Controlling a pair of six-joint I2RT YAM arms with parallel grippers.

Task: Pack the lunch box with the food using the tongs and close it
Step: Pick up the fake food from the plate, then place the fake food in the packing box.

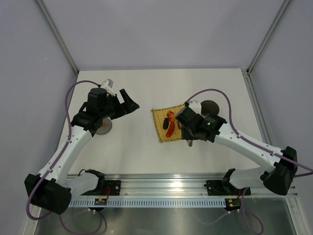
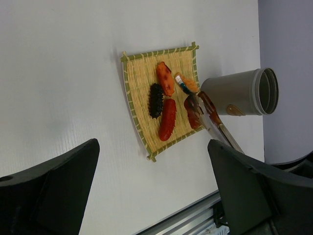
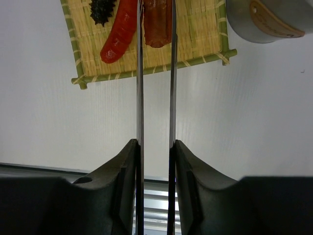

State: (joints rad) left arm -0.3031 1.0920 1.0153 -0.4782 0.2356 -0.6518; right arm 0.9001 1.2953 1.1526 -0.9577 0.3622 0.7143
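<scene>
A brownish-red piece of the food point(image 3: 156, 24) sits between the arms of the tongs point(image 3: 172, 88) on the yellow mat point(image 3: 200, 34), with the lunch box point(image 3: 264, 19) just beside the mat's corner. Looks like the pick-up step to me. Next it probably needs a firm squeeze, then a lift to the box. The right gripper point(image 3: 155, 147) pinches the tongs low over the mat, and the left gripper point(image 2: 151, 166) hangs spread wide, well apart.

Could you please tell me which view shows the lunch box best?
Left wrist: the lunch box shows almost whole, wall and open mouth. Right wrist catches only a corner of its wall at the frame edge; top external shows just part of it behind the right arm.
</scene>
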